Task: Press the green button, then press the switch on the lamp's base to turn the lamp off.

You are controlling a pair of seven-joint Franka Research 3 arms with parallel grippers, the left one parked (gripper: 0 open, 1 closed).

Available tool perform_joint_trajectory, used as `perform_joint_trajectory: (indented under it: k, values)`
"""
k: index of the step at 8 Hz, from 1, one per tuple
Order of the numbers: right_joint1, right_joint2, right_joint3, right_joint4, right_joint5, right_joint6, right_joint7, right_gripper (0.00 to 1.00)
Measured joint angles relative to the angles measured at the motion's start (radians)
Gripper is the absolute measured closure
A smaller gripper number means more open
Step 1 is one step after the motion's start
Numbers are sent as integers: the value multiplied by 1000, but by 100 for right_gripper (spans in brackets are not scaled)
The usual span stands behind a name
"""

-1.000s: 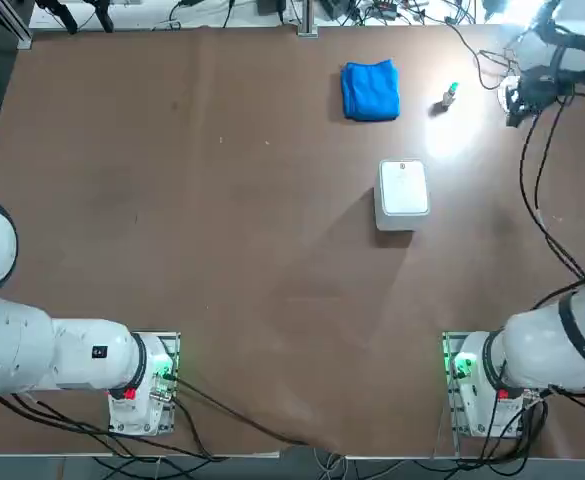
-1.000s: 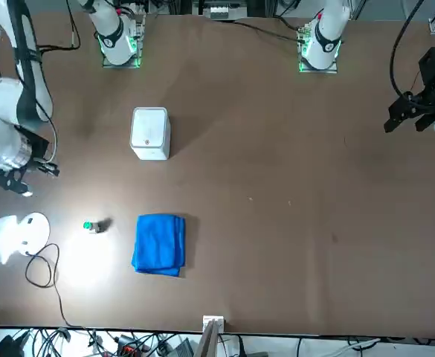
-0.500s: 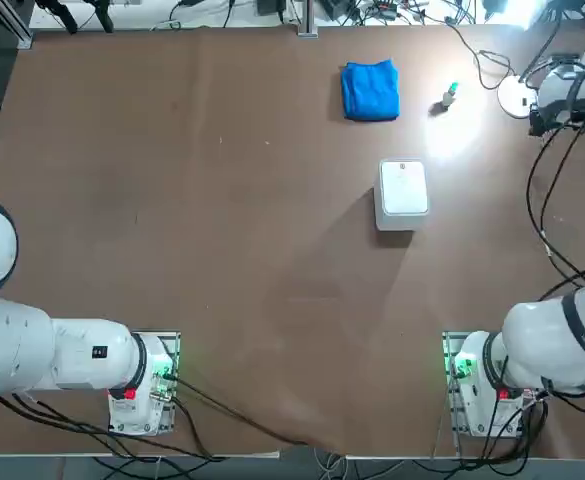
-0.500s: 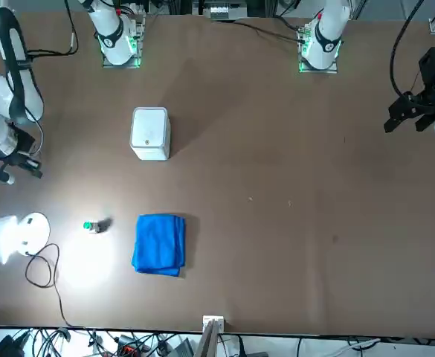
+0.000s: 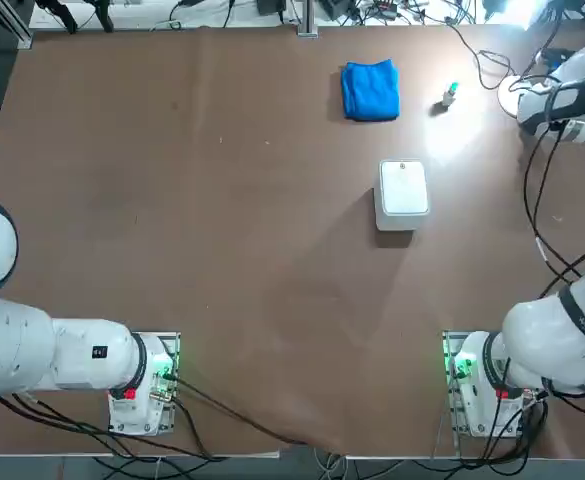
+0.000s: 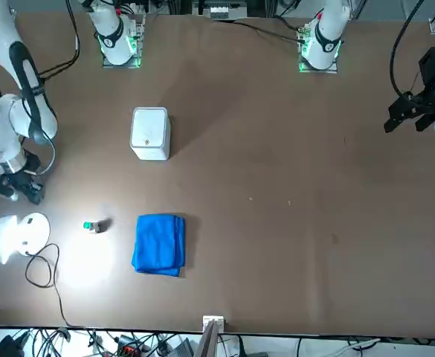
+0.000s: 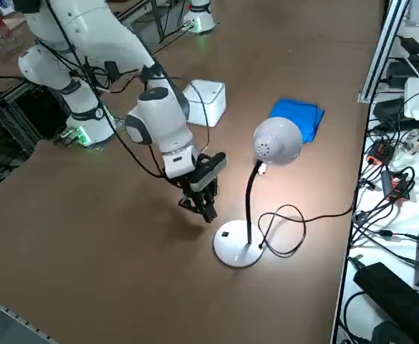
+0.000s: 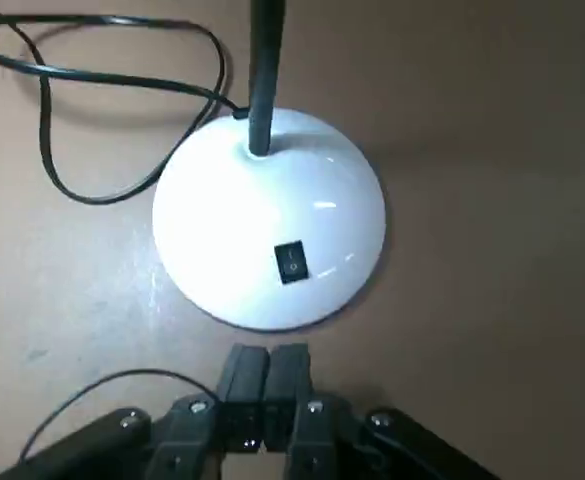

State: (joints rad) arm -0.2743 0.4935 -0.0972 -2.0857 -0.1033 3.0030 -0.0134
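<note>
Clenched right claw (image 8: pixel 265 362) beside one lamp's base (image 8: pixel 222 240), one switch (image 8: pixel 291 262).

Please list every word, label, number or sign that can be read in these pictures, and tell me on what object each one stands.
No words or numbers are readable.
"I O"-type mark, too blurred to read for certain: on the black rocker switch of the lamp's base, in front of the shut right end effector.
Small dark mark, unreadable: on the white square box.
</note>
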Motion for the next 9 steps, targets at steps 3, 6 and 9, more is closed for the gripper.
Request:
perform_joint_trajectory:
  k: [3, 6, 9]
  values:
    - [-1, 20, 2, 61, 45, -23, 31, 99]
    - [-2, 67, 15, 119, 52, -33, 41, 99]
    - [-13, 110, 16, 145, 56, -32, 42, 99]
